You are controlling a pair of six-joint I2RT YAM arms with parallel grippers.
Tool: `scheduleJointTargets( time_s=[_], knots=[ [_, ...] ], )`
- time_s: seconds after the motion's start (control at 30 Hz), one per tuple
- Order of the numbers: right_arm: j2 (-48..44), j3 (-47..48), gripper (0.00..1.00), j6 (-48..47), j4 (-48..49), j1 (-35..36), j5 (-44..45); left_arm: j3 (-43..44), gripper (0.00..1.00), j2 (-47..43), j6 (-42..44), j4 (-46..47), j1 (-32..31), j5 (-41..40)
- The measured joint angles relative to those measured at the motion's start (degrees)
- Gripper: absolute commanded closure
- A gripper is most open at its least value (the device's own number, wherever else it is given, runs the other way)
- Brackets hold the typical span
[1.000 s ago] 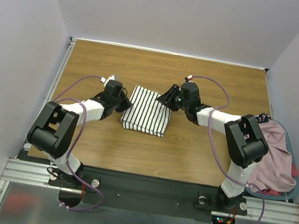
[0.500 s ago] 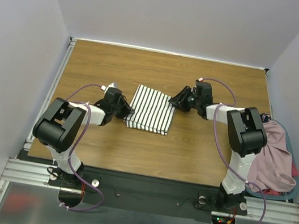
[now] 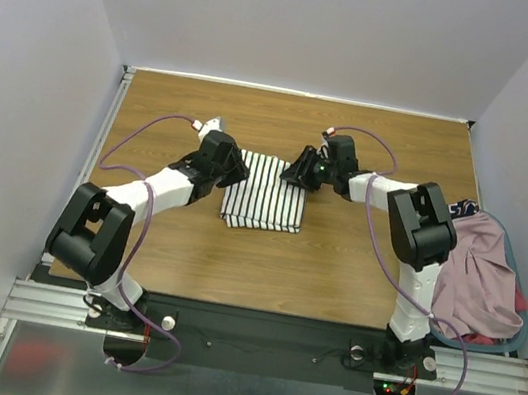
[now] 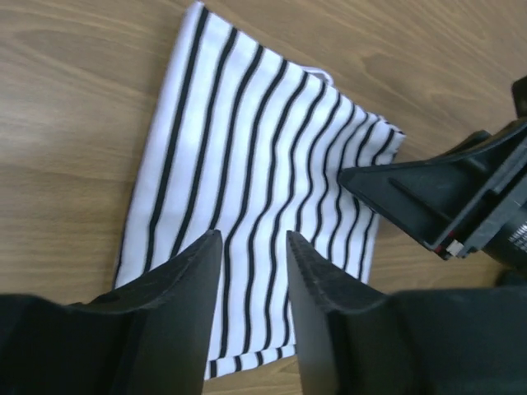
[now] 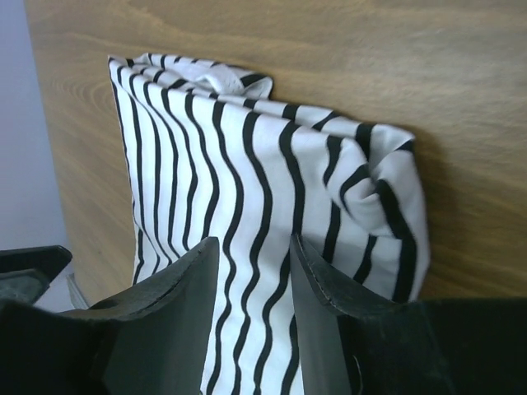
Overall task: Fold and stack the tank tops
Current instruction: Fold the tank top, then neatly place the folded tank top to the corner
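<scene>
While both claws hang low over it, the left gripper [image 4: 254, 239] holds its two black fingers a narrow gap apart at the left edge of the folded white tank top with thin black stripes [image 4: 247, 148]. The right gripper [image 5: 254, 243], fingers likewise slightly parted, hovers at that top's right edge. The striped top lies flat on the brown wooden table [image 3: 354, 263]. Well to its right sits the crumpled dusty pink tank top [image 3: 478, 279].

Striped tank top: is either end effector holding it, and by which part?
Nothing is held. The left end effector and right end effector sit over the folded striped tank top, fingers apart, no fabric pinched.
</scene>
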Motion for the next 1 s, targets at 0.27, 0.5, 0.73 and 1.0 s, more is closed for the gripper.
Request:
scheduleJointTargets(
  time_s=[0.27, 0.5, 0.73, 1.0],
  knots=[
    [-1.60, -1.09, 0.52, -0.68, -1.81, 1.31, 1.79, -2.80, 0.38, -4.57, 2.40, -5.97, 2.32, -6.64],
    [-9.94, -6.64, 0.52, -1.11, -2.75, 1.81, 3.21, 6.19, 0.38, 7.85, 10.95, -7.91, 6.95, -0.42],
    [-18.43, -12.13, 0.52, -1.57, -2.82, 2.84, 3.67, 11.43, 0.39, 16.52, 16.59, -8.48, 7.37, 5.75],
    [-23.78, -15.78, 0.52, -2.08, -3.26, 2.95, 3.96, 13.07, 0.76, 18.45, 18.12, -7.93, 7.72, 8.79]
  ],
)
